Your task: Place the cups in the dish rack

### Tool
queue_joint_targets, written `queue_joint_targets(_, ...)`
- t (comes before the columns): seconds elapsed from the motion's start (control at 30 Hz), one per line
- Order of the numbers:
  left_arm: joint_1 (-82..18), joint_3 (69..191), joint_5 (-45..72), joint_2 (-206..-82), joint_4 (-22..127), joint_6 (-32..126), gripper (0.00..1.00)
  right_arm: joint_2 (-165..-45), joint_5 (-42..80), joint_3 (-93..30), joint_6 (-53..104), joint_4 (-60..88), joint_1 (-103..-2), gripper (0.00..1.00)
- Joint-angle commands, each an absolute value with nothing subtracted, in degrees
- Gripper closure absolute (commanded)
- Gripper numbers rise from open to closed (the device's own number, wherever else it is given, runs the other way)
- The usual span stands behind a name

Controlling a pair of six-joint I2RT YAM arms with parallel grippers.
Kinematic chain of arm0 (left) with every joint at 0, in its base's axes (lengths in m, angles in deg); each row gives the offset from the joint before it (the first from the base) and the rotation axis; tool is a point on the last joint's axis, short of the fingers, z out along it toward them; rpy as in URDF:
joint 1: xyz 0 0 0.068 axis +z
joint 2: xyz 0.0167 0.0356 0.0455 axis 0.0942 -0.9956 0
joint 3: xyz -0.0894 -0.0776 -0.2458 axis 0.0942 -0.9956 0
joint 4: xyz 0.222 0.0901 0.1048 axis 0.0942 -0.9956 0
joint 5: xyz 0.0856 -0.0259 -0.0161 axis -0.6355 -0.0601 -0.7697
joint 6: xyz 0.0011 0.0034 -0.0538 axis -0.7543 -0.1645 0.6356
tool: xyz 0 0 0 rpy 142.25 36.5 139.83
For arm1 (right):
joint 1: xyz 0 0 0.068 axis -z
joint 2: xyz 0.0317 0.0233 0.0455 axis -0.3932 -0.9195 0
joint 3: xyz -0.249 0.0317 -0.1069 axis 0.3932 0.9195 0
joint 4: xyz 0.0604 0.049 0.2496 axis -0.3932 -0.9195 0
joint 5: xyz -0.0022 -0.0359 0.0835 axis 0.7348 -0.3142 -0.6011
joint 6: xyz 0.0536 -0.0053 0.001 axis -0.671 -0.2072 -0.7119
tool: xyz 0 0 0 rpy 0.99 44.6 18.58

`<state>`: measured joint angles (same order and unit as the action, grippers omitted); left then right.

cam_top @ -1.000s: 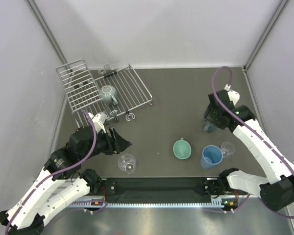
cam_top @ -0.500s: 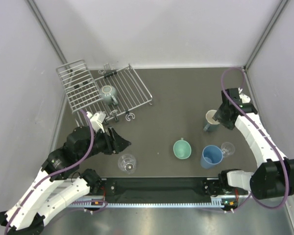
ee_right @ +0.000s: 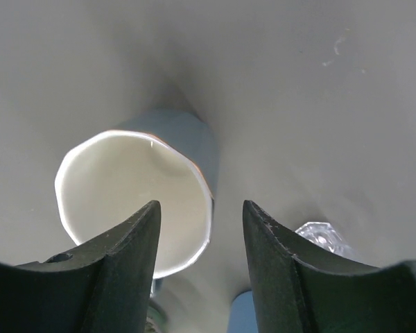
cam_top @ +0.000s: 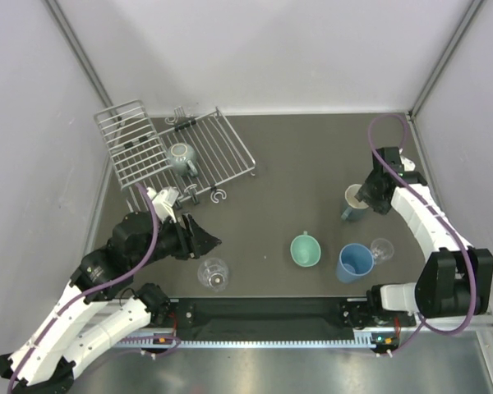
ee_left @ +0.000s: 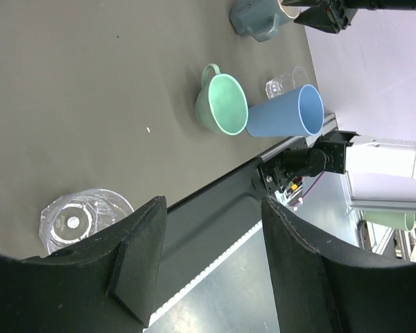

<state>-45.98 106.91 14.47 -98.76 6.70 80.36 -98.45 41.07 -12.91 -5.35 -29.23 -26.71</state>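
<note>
The silver wire dish rack (cam_top: 218, 139) lies at the back left with a grey-teal mug (cam_top: 181, 157) on its grid. A grey cup with a cream inside (cam_top: 352, 197) stands at the right. My right gripper (cam_top: 366, 198) is open just above it. In the right wrist view (ee_right: 201, 215) one finger hangs over the cup's (ee_right: 135, 201) mouth and the other outside its rim. The mint-green mug (cam_top: 305, 249), blue tumbler (cam_top: 355, 263) and small clear glass (cam_top: 382, 249) stand at the near right. My left gripper (cam_top: 211, 240) is open and empty beside the larger clear glass (cam_top: 214, 273).
The left wrist view shows the larger glass (ee_left: 83, 218), mint mug (ee_left: 222, 104), blue tumbler (ee_left: 284, 111) and small glass (ee_left: 281, 84) on the dark mat. The black base rail (cam_top: 263, 312) runs along the near edge. Grey walls close in both sides.
My right arm has moved down and slightly right, uncovering the cream-lined cup, and its gripper now sits at the cup's rim. The left arm has barely moved.
</note>
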Motion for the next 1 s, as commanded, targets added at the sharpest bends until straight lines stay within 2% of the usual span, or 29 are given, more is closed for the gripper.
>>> queue_joint_targets(0.0, -46.1, 108.5, 15.1, -98.7, 8.2, 80.8, 0.38, -100.2, 39.8, -13.0, -4.2, -25.1, -25.9, 0.50)
queue_joint_targets(0.07, -46.1, 108.6, 15.2, -98.7, 8.2, 81.1, 0.38, -101.0, 39.9, -13.2, -4.2, -24.8, -25.9, 0.52)
queue_joint_targets(0.27, -46.1, 109.7, 15.7, -98.6, 8.2, 81.7, 0.38, -102.7, 40.1, -13.0, -3.3, -24.0, -25.8, 0.67)
queue_joint_targets(0.3, -46.1, 110.1, 15.9, -98.6, 8.3, 81.7, 0.36, -102.7, 40.2, -12.9, -3.1, -24.0, -25.8, 0.75)
queue_joint_targets(0.37, -46.0, 110.6, 16.3, -98.9, 8.4, 81.7, 0.34, -102.5, 40.2, -13.0, -2.9, -23.6, -25.8, 0.83)
queue_joint_targets(0.5, -46.0, 112.5, 17.7, -99.6, 9.0, 81.9, 0.21, -102.1, 40.0, -13.0, -2.0, -22.6, -25.6, 1.00)
queue_joint_targets(0.7, -46.1, 118.8, 19.4, -104.0, 11.0, 81.5, 0.15, -98.1, 34.3, -16.5, 2.5, -20.6, -25.7, 1.00)
queue_joint_targets(0.9, -46.0, 128.0, 26.8, -112.3, 15.1, 77.7, 0.12, -89.1, 10.1, -19.4, 5.1, -12.2, -26.1, 1.00)
queue_joint_targets(0.97, -46.1, 128.4, 30.9, -113.3, 20.4, 77.1, 0.06, -87.6, -1.0, -19.9, 3.6, -9.9, -26.4, 1.00)
